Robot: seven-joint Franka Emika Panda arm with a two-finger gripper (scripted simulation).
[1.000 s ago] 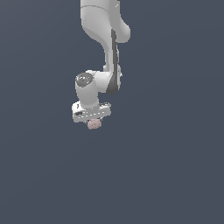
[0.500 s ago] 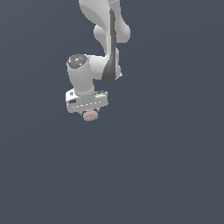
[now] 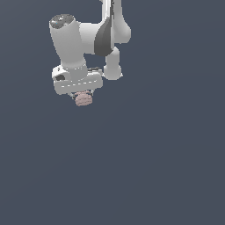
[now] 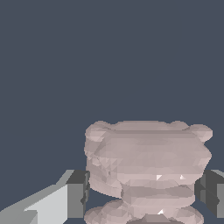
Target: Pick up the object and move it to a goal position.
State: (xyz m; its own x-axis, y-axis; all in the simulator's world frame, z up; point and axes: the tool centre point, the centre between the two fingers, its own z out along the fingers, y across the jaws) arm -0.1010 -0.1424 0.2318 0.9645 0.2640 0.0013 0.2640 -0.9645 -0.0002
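1. High in the exterior view, toward its left, the white Franka Panda arm with dark grey joint bands (image 3: pixel 94 39) reaches down from the upper edge against a flat slate-blue backdrop (image 3: pixel 167 167).
2. Under the arm's wrist sits the white box-shaped two-finger gripper (image 3: pixel 82 94), pointing downward.
3. Small dusty-pink lumpy blob with horizontal ridges (image 3: pixel 83 99): it hangs directly beneath the gripper body, partly tucked up between the fingers. It is narrower than the gripper body.
4. Nothing shows under the blob; it is held in the air, with plain backdrop all round.
5. Wrist view: the pink blob (image 4: pixel 148 168) fills the lower middle of the picture, its stacked folds plain to see.
6. Wrist view: dark grey finger pads (image 4: pixel 78 192) flank the blob, one on each side, each touching or just beside its surface. A second pad shows at the opposite edge, partly cut off.
7. Tool state: the jaws are pinched onto the blob.
8. Writing and labels: no legible lettering on the arm, the gripper or the blob in either view.
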